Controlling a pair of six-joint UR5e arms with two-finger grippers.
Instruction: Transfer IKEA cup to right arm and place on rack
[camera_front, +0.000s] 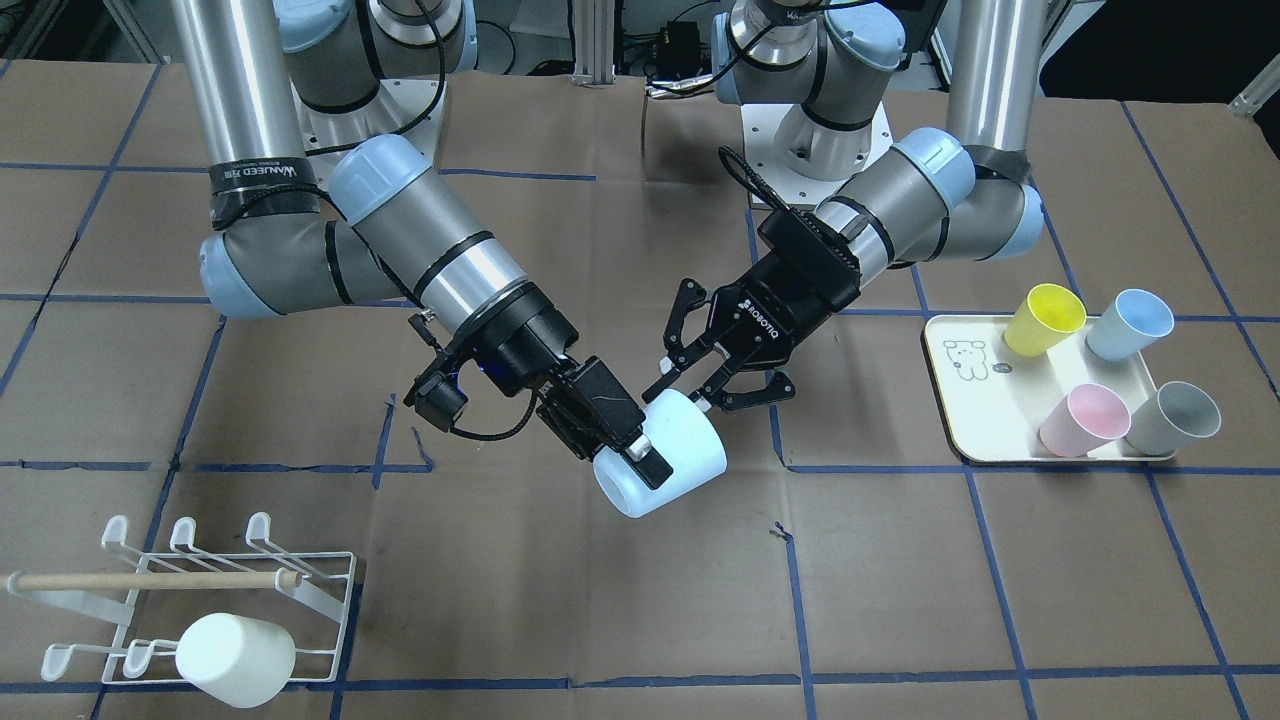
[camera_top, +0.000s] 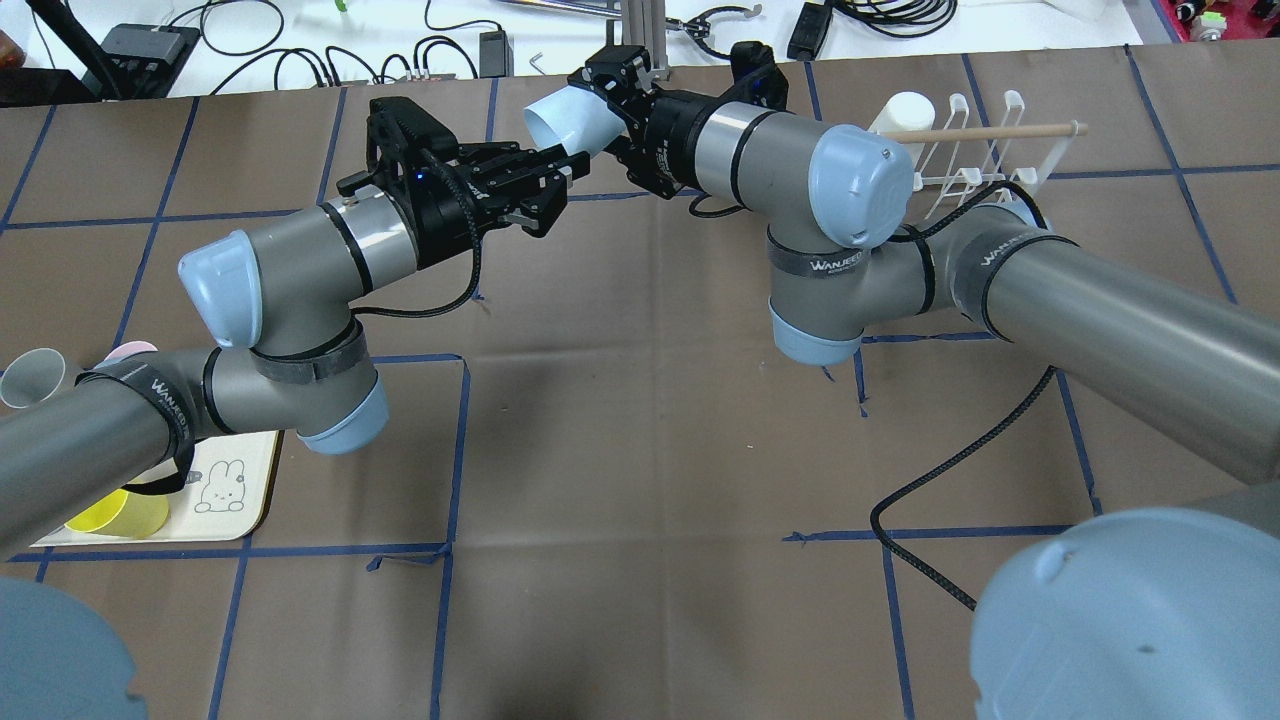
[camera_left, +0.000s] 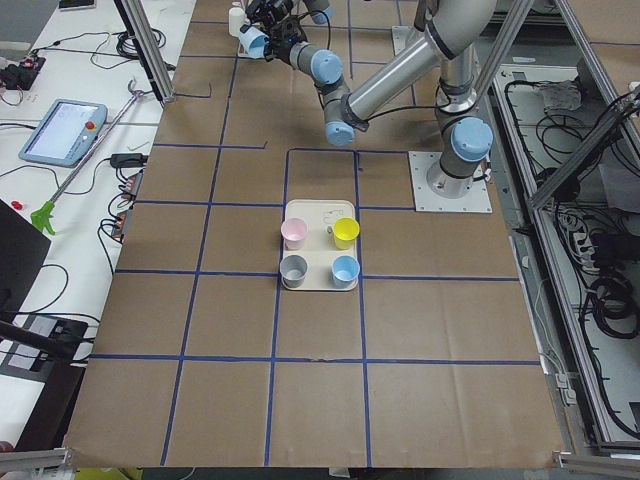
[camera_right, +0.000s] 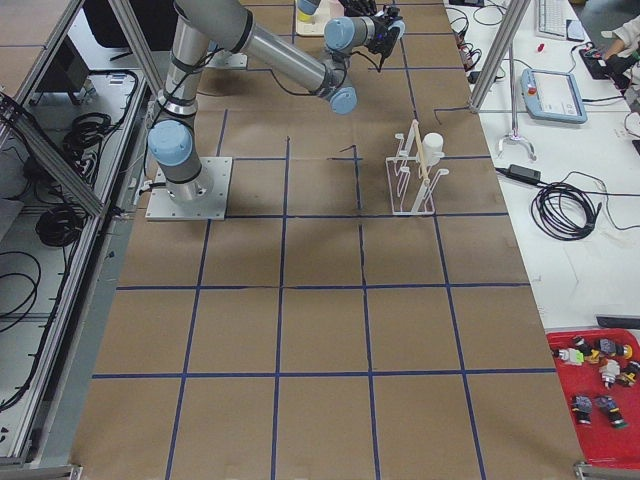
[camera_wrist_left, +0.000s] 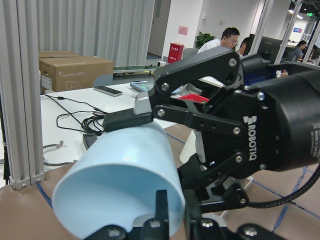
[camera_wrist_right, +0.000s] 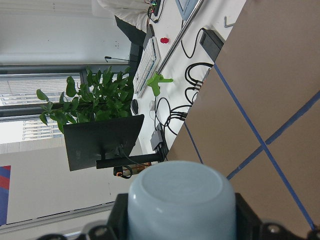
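Brown cardboard worktop (camera_front: 600, 620) gridded with blue tape, cables and desks beyond its far edge. Above its middle, off the surface: pale-blue IKEA cup (camera_front: 685, 450), lying on its side, clamped across the wall by the right gripper (camera_front: 632, 442). Left gripper (camera_front: 695, 385) barely open at the cup's rim, gripping nothing; touching or just beside, hard to tell. Handover judged all but done. Left to do: back the left gripper off, carry the cup to the rack (camera_front: 320, 590), seat it on a free prong. In the way there: a white cup (camera_front: 235, 660) already on one prong, and the wooden dowel (camera_front: 150, 580) across the top. Well apart, on the robot's left: cream tray (camera_front: 965, 400) with four more cups, yellow, blue, pink and grey.
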